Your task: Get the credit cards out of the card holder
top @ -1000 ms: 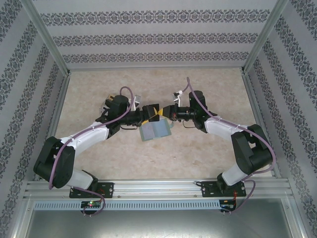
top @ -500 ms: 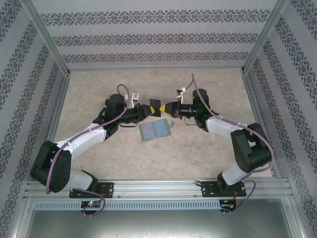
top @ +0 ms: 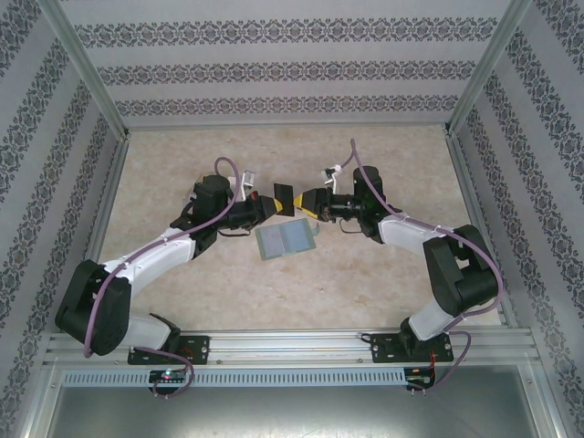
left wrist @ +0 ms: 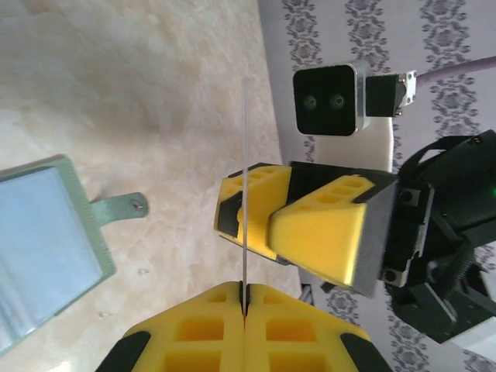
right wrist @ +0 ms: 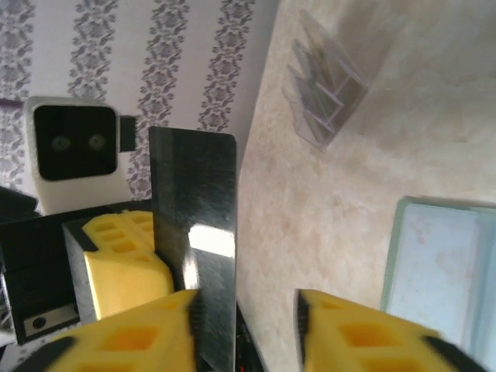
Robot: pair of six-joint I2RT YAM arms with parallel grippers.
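Over beige tabletop point(top: 274, 292), verify left gripper point(left wrist: 244, 293) pinching credit card point(right wrist: 194, 194) firmly by its edge. Hold right gripper point(right wrist: 246, 310) spread, then draw back straight, avoiding card contact. Set card down clear of open card holder point(top: 286, 239), lying just near of both grippers.

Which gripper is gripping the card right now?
The left gripper, its jaws shut on the dark card. The right gripper has its jaws standing apart.

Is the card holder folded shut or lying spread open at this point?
Spread open: the card holder lies flat on the table with its pale inner panels facing up, and its strap tab sticks out to one side.
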